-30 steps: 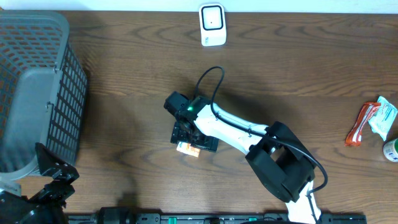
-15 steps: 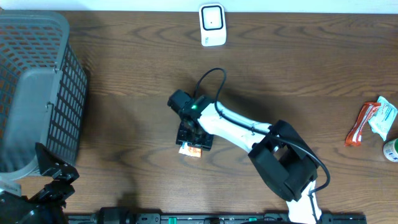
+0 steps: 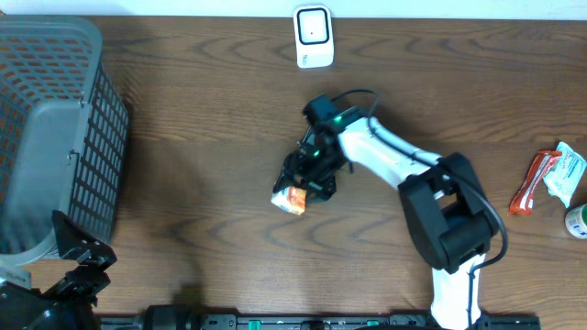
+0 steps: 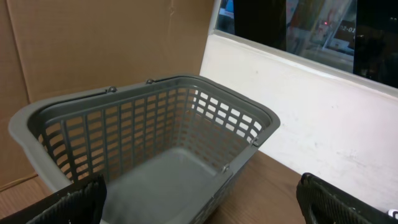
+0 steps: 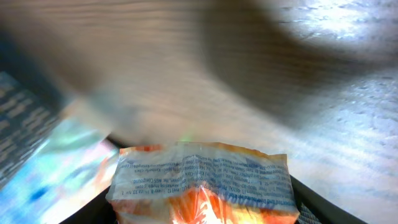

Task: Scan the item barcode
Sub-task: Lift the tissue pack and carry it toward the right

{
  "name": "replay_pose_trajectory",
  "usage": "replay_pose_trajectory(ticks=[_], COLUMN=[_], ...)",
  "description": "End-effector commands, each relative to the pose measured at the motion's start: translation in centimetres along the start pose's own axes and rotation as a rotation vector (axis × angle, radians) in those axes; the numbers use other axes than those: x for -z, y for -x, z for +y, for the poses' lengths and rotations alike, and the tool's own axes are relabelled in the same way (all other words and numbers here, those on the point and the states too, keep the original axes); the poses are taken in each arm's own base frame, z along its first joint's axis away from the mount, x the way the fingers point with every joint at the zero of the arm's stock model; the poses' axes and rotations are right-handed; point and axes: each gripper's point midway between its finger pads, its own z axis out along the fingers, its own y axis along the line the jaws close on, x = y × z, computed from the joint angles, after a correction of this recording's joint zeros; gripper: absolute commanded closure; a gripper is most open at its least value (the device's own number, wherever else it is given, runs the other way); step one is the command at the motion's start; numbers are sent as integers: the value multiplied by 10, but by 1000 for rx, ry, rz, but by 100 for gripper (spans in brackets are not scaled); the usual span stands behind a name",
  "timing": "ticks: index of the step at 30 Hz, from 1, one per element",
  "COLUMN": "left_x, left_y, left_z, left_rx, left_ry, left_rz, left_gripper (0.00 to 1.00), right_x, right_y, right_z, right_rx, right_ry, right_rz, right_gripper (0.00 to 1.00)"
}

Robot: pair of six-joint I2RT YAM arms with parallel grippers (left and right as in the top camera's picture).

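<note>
At the near left corner of the worktop (image 3: 211,137), the left pincer (image 4: 199,190) stands spread wide and grips nothing. Just ahead of it sits a grey mesh basket (image 4: 149,137).

Well to its right, the right pincer (image 3: 301,186) is closed partway on an orange snack packet (image 3: 290,199). The packet juts out past the tips toward the near left. In the wrist view its crimped, printed edge sits between the dark fingers (image 5: 320,211). I cannot tell whether it touches the wood.

Beyond this pincer, at the far edge, stands a white barcode scanner (image 3: 314,37), well apart, with only wood grain between them.

Far to the pincer's right, past its own arm, lie a red-orange pouch (image 3: 530,183) and a white-green wrapper (image 3: 569,172) beside it.
</note>
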Motion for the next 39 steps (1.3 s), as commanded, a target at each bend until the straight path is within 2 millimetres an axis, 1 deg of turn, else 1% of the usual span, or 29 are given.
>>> replay_pose_trajectory(ticks=[1,4,7,9,13,17,24,28,37,39], left_x=[1,1,1,1,1,1,1,1,1,1], left_y=[0,0,0,0,0,0,0,0,0,0], left_z=[3,3,3,3,3,3,3,3,3,3], left_rx=[0,0,0,0,0,0,0,0,0,0], left_ry=[10,10,10,10,10,10,10,10,10,10], left_rz=[-5,-5,-5,-5,-5,-5,-5,-5,-5,-5], left_gripper=[2,2,2,2,2,2,2,2,2,2], right_x=[15,28,36,39,47,58,67,70,76,78], right_y=[-9,-2,4,4,0,-7,0,1,-3,-4], right_z=[17,13,8,7,11,23,19,15,19,22], right_rx=[56,27,-1,-17,-25,-8,-14,-33,-28,-8], right_ry=[193,225,235,246,299,399,419,421,462,485], right_rz=[112,102,91,95,125,172,151,151,169,175], right_gripper=[37,36,34,32,32,34,36,36,37,38])
